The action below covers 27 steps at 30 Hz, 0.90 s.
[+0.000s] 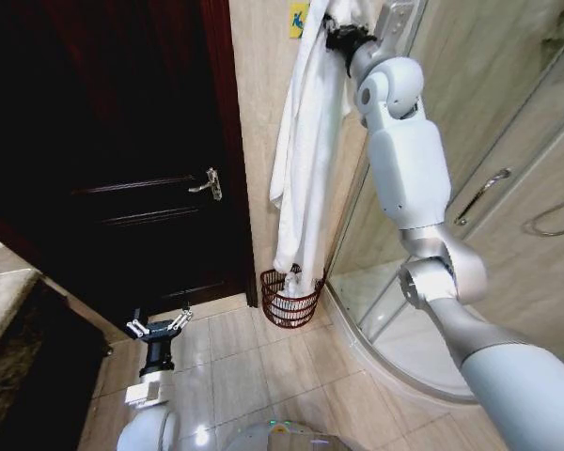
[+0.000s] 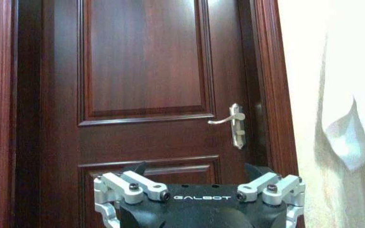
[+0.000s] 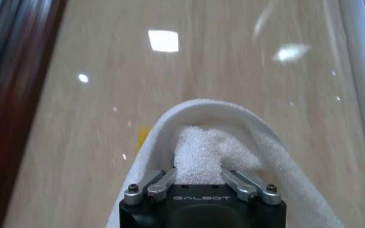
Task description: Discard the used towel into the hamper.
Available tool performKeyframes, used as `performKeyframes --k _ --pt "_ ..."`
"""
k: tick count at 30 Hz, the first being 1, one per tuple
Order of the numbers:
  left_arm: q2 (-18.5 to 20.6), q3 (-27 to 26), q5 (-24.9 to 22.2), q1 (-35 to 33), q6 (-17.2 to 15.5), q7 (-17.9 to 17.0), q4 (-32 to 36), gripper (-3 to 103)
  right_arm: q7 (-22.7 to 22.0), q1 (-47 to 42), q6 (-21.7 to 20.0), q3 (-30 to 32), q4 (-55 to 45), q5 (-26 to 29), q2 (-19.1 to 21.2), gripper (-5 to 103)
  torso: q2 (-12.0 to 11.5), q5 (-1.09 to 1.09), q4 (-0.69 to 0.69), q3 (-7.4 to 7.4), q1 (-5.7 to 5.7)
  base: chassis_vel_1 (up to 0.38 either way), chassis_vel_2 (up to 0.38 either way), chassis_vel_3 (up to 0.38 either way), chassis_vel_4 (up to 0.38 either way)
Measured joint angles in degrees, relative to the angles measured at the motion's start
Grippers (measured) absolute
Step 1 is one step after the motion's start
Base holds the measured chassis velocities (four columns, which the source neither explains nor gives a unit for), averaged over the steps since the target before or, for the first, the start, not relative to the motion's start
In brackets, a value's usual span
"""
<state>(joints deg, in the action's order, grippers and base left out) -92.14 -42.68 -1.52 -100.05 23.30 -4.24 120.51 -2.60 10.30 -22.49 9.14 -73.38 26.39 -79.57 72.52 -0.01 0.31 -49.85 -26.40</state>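
Observation:
The used towel (image 1: 305,141) is long and white and hangs down the beige wall beside the door. Its lower end reaches the rim of the hamper (image 1: 289,303), a small reddish-brown openwork basket standing on the floor tiles. My right arm is raised high, and the right gripper (image 1: 343,38) is shut on the towel's top. In the right wrist view the right gripper (image 3: 198,173) pinches a fold of towel (image 3: 201,142) between its fingers. My left gripper (image 1: 158,326) hangs low over the floor, open and empty, left of the hamper. In the left wrist view the left gripper (image 2: 198,185) faces the door.
A dark wooden door (image 1: 122,141) with a metal handle (image 1: 210,184) stands left of the towel. A curved glass shower enclosure (image 1: 489,141) with a raised curb (image 1: 385,362) lies to the right. A dark cabinet stands at the left.

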Motion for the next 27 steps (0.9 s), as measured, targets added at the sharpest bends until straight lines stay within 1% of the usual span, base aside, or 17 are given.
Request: performKeyframes --k 2,4,5,8,11,14,17,20,22,23,25,26,27 --pt "0.0 0.0 0.0 0.0 0.1 0.0 0.0 100 0.0 -1.3 0.1 0.0 -0.7 -0.1 0.5 15 0.0 0.00 0.00 0.00 -0.01 0.000 0.000 0.000 0.000" --pt "0.0 0.2 0.1 0.0 0.3 0.0 -0.3 100 0.0 -6.6 0.6 0.1 -3.9 -0.1 2.4 15 0.0 0.01 -0.02 0.00 0.00 0.000 0.000 0.000 0.000" --pt "0.0 0.2 0.1 0.0 0.3 0.0 -0.3 100 0.0 -6.6 0.6 0.1 -3.9 -0.1 2.4 15 0.0 0.01 -0.02 0.00 0.00 0.000 0.000 0.000 0.000" --pt "0.0 0.8 0.6 0.1 0.8 0.0 -1.0 100 0.1 -14.6 1.6 0.0 -7.9 -1.1 4.4 15 0.0 0.03 -0.02 -0.02 -0.01 0.000 0.000 0.000 0.000" --pt "0.0 1.0 0.8 0.1 1.1 0.0 -1.2 100 0.2 -16.4 1.9 -0.1 -8.6 -1.7 4.8 15 0.0 0.03 -0.02 -0.01 -0.01 0.000 0.000 0.000 0.000" --pt "0.0 1.1 0.9 -0.2 1.5 0.0 -1.3 100 0.5 -19.1 2.8 -0.2 -8.9 -3.6 5.5 15 0.0 0.02 0.00 0.00 0.00 0.000 0.000 0.000 0.000" --pt "0.0 1.0 0.9 -0.3 1.9 0.0 -1.6 100 0.6 -19.2 3.9 -0.1 -7.3 -5.2 5.8 15 0.0 0.02 0.00 0.00 0.00 0.000 0.000 0.000 0.000" --pt "0.0 1.0 0.9 -0.4 2.1 0.0 -1.7 100 0.1 -17.9 5.2 -0.1 -5.6 -5.5 5.7 15 0.0 0.03 -0.01 -0.01 -0.01 0.000 0.000 0.000 0.000" --pt "0.0 1.0 0.9 -0.4 2.1 0.0 -1.7 100 -1.6 -14.2 7.2 -0.2 -3.2 -5.0 4.7 15 0.0 0.02 -0.01 0.00 -0.01 0.000 0.000 0.000 0.000" --pt "0.0 1.0 0.9 -0.4 2.1 0.0 -1.7 100 -1.6 -14.2 7.2 -0.2 -3.2 -5.0 4.7 15 0.0 0.02 -0.01 0.00 -0.01 0.000 0.000 0.000 0.000" --pt "0.0 1.0 1.0 -0.4 2.1 0.0 -1.5 100 -3.5 -9.8 8.9 -0.6 -1.1 -4.0 3.4 15 0.0 -0.02 0.01 0.00 -0.01 0.000 0.000 0.000 0.000" --pt "0.0 1.0 1.0 -0.4 2.1 0.0 -1.5 100 -3.5 -9.8 8.9 -0.6 -1.1 -4.0 3.4 15 0.0 -0.02 0.01 0.00 -0.01 0.000 0.000 0.000 0.000" --pt "0.0 1.0 1.1 -0.4 2.1 0.0 -1.4 100 -4.5 -7.8 9.8 -1.0 -0.3 -3.5 2.8 15 0.0 -0.02 0.01 0.00 -0.01 0.000 0.000 0.000 0.000"
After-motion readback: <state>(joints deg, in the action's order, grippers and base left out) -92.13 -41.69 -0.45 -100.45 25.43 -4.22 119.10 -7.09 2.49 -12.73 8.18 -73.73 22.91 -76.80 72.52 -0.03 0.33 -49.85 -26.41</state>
